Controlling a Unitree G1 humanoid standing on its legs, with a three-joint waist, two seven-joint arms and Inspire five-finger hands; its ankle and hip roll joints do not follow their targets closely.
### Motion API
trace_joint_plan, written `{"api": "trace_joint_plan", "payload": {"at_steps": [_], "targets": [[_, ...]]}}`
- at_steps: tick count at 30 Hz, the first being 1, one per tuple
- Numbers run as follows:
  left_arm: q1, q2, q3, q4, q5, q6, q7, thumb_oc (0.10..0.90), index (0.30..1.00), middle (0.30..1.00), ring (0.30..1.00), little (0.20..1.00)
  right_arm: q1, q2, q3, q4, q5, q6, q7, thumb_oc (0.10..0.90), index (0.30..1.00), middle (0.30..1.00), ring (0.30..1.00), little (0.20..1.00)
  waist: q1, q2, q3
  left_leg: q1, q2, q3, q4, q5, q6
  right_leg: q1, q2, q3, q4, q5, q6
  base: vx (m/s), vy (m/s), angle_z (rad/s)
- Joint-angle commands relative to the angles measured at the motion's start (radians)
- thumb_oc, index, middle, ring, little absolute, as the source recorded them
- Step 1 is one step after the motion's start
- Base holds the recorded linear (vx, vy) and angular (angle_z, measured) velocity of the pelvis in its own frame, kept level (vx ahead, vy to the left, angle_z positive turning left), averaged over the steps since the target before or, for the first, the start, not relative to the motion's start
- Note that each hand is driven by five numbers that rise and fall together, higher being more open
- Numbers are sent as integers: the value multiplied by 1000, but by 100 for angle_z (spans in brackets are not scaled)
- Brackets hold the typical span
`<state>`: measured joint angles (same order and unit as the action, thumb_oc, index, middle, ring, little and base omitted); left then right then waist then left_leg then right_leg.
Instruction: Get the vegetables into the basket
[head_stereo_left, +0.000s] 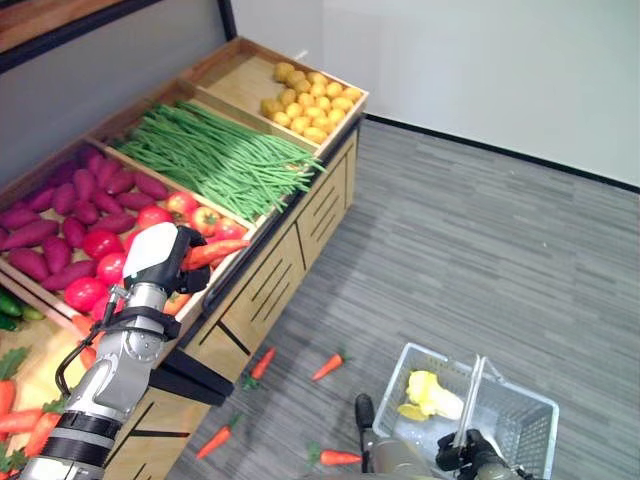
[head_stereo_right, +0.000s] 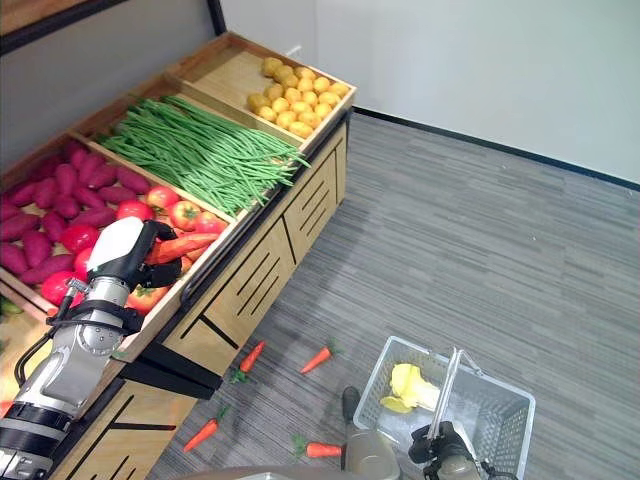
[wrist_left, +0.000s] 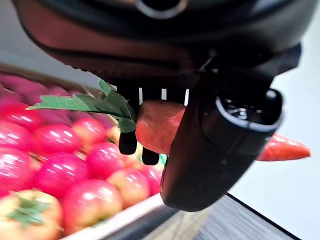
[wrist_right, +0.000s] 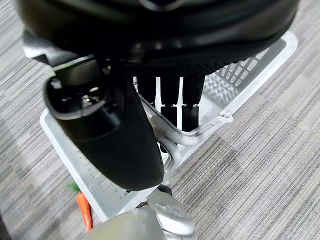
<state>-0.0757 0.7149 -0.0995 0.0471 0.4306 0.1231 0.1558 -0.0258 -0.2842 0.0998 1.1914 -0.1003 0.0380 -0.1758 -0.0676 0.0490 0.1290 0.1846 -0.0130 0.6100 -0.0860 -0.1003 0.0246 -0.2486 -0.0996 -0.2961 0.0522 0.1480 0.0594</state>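
My left hand (wrist_left: 200, 145) pinches a carrot (wrist_left: 160, 125), tip in plain view; my right hand (wrist_right: 165, 100) curls round the basket handle (wrist_right: 200, 132).

carrot (wrist_left: 280, 148): middle hidden behind the left hand's (wrist_left: 210, 150) thumb
right hand (head_stereo_left: 470, 452): cut off by the bottom edge
basket (wrist_right: 260, 65): near part hidden by the hand

A wooden display stand (head_stereo_left: 290, 255) stands on grey carpet (head_stereo_left: 480, 260) beside a white wall (head_stereo_left: 500, 70).
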Motion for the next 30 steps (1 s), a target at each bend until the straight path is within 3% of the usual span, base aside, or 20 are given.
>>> {"api": "trace_joint_plan", "payload": {"at_steps": [1, 4, 7, 11, 12, 13, 14, 15, 19, 21, 30], "targets": [[-97, 57, 63, -61, -1, -43, 72, 400, 300, 300, 300, 300, 64, -34, 100, 32, -25, 12, -6, 400, 300, 300, 300, 300, -8, -19, -45, -80, 1, -64, 80, -65, 39, 127, -43, 53, 19, -96, 92, 110, -222, -81], [-89, 40, 49, -48, -9, -51, 60, 400, 300, 300, 300, 300, 72, -37, 100, 38, -27, 14, -8, 400, 300, 300, 300, 300, -4, -33, -78, -57, 17, -73, 78, -63, 18, 180, -5, 58, -34, -116, 76, 183, -242, -51], [-94, 25, 28, -42, -26, -48, 58, 400, 300, 300, 300, 300, 72, -55, 87, 25, -15, 17, -14, 400, 300, 300, 300, 300, -20, -40, -72, -45, 56, -99, 96, -57, -11, 189, 20, 56, 19, -176, 44, 164, -314, -16], [-85, 16, 37, -35, -37, -47, 58, 400, 300, 300, 300, 300, 66, -68, 102, 22, -12, 16, -13, 400, 300, 300, 300, 300, -6, -62, -47, -114, 125, -146, 317, -47, -55, 215, 52, 73, 26, -209, -1, 96, -241, 9], [-77, 9, 41, -31, -49, -48, 71, 400, 300, 300, 300, 300, 59, -79, 107, 20, -9, 16, -11, 400, 300, 300, 300, 300, 21, -63, -26, -161, 120, -271, 412, -1, -77, 221, 74, 102, 28, -218, -18, 23, -84, -24], [-67, 1, 54, -25, -58, -44, 84, 400, 300, 300, 300, 300, 54, -85, 102, 23, -3, 18, -14, 400, 300, 300, 300, 300, 30, -73, -23, -196, 61, -379, 318, -19, -48, 204, 62, 124, 11, -203, -15, -3, 103, -107], [-61, -5, 58, -27, -60, -41, 98, 400, 300, 300, 300, 300, 50, -93, 92, 30, 1, 23, -20, 400, 300, 300, 300, 300, 34, -73, -21, -224, 42, -465, 229, -20, -35, 188, 50, 154, 19, -188, -4, 46, 484, -118], [-53, 9, 64, -55, -49, -47, 91, 400, 300, 300, 300, 300, 53, -87, 81, 30, -5, 23, -17, 400, 300, 300, 300, 300, 26, -59, -29, -203, 17, -452, 181, -27, -1, 163, 38, 189, 44, -187, 7, 125, 526, -105], [-56, 25, 71, -69, -43, -46, 89, 400, 300, 300, 300, 300, 52, -73, 77, 30, -6, 27, -20, 400, 300, 300, 300, 300, 28, -51, -28, -182, -8, -407, 165, -42, 27, 152, 23, 235, 37, -168, 29, 65, 314, -70], [-49, 36, 83, -75, -42, -45, 92, 400, 300, 300, 300, 300, 39, -57, 95, 31, -23, 29, -16, 400, 300, 300, 300, 300, 37, -45, -27, -166, -22, -365, 154, -56, 49, 140, 20, 289, 23, -140, 50, 30, 305, -61], [-36, 45, 105, -83, -41, -41, 96, 400, 300, 300, 300, 300, 23, -45, 105, 25, -29, 32, -10, 400, 300, 300, 300, 300, 45, -42, -20, -160, -46, -301, 168, -86, 83, 106, 12, 370, 20, -87, 86, -7, 156, -33]]}}
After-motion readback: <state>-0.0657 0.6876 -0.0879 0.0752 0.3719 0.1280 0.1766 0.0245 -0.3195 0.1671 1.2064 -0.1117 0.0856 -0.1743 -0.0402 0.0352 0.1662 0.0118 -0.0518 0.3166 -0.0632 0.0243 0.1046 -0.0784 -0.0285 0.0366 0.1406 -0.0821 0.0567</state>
